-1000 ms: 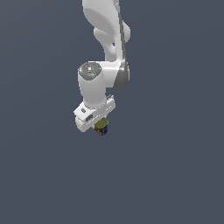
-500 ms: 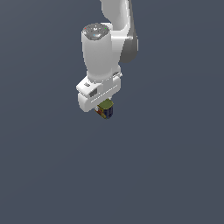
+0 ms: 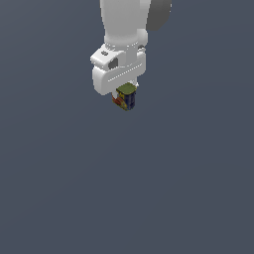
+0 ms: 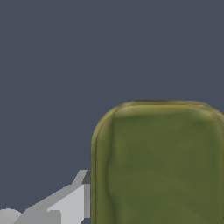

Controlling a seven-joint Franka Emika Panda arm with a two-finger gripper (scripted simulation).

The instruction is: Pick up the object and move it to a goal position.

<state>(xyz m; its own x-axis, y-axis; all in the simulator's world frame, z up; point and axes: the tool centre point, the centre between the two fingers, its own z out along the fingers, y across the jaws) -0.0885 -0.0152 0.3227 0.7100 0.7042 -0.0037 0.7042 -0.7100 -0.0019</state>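
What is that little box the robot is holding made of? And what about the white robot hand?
The little tin looks like printed metal, though a render leaves that open: rounded corners, a dull olive-yellow top with faint dents, and dark blue sides with a red and yellow label. The gripper looks like smooth white plastic or painted metal, with soft shine and no texture.

Only a plain dark grey-blue surface (image 3: 64,188) w/ no visible edge or texture, same in both views; can't tell anything resting directly on it.
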